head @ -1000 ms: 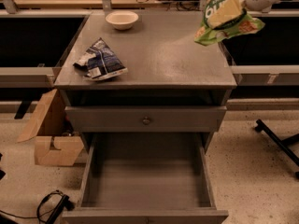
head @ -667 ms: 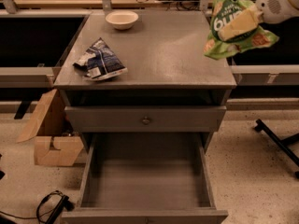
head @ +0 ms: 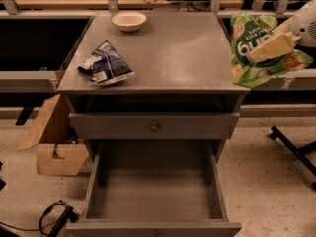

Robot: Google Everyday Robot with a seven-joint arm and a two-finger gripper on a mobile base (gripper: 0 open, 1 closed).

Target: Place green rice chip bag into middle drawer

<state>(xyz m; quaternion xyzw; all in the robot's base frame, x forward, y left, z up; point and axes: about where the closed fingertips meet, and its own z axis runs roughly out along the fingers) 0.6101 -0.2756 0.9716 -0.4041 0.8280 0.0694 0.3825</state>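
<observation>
Grey cabinet top (head: 173, 53) fills the upper half of the view, with a white bowl (head: 129, 20) near its back edge and a dark blue-and-white snack bag (head: 105, 63) lying at its left front. Below it sits a slightly open drawer front with a small round knob (head: 154, 127), and under that the middle drawer (head: 155, 194) stands pulled fully out, its flat floor bare. Compared with a second ago, the gripper (head: 269, 47) is now further right and lower. It is no longer above the back right corner of the top but just off the cabinet's right edge, well above the level of the surface. It is clenched on the green rice chip bag (head: 244, 46), one pale finger lying across the bag's front, and the bag hangs in the air, tilted, touching nothing else. That shift suggests the arm is swinging the bag out around the cabinet's side rather than over the top. The bag remains well apart from the open drawer, so the carry seems about midway: it must yet descend and come inward over the tray before letting go.
</observation>
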